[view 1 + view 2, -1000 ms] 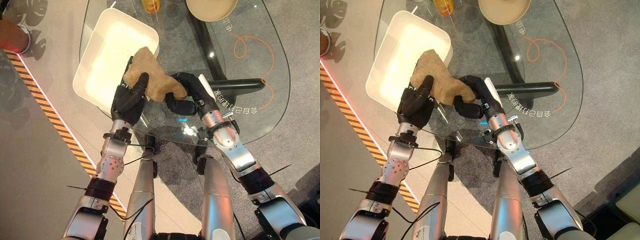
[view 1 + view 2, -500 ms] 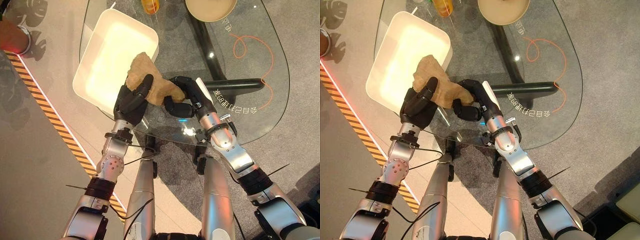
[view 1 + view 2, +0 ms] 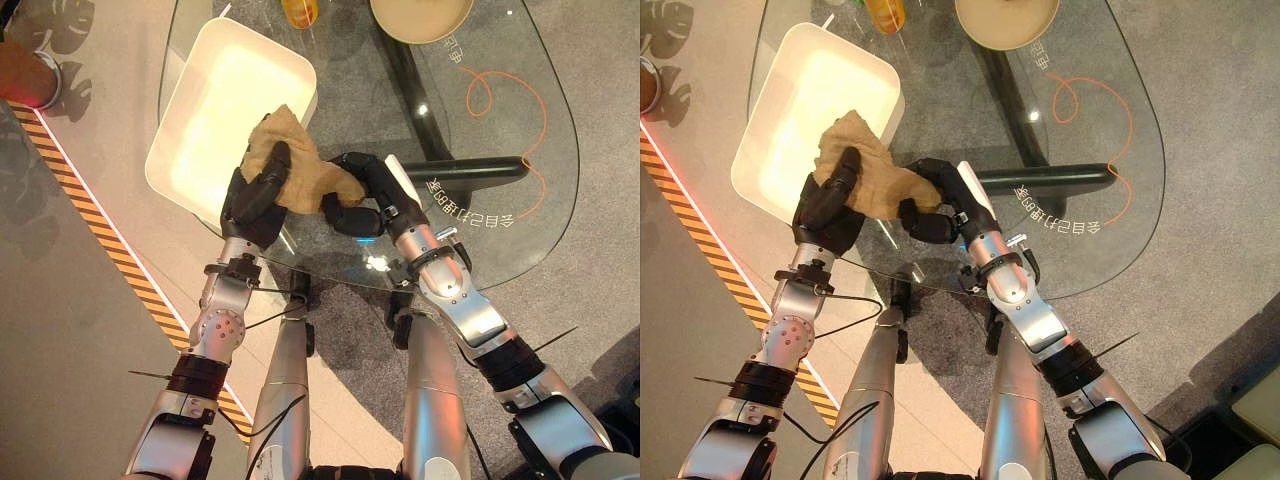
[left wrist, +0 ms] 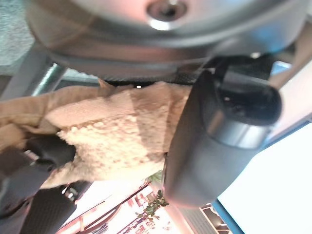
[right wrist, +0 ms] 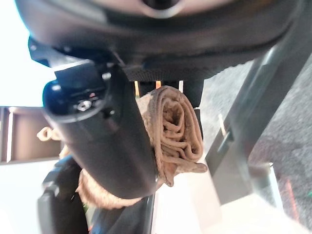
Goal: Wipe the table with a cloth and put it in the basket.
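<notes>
Comparing with the pictures of a second ago, the tan cloth [image 3: 295, 170] is seen to have been hardly moved, so that its upper corner still hangs over the near rim of the white basket [image 3: 200, 120] as it did before. The left hand [image 3: 255, 195] is curled round the cloth's left side, and the right hand [image 3: 365, 195] is closed on a bunched fold at its right end, as the right wrist view confirms. The wiping is judged to be finished and the drop into the basket to be under way; release over the basket's inside remains. Beyond on the glass table [image 3: 500, 230] an orange line [image 3: 510, 110] is drawn, with a tan bowl [image 3: 420, 15] and an orange bottle [image 3: 300, 10] at the far edge, well apart from the path. Nothing stands between cloth and basket
</notes>
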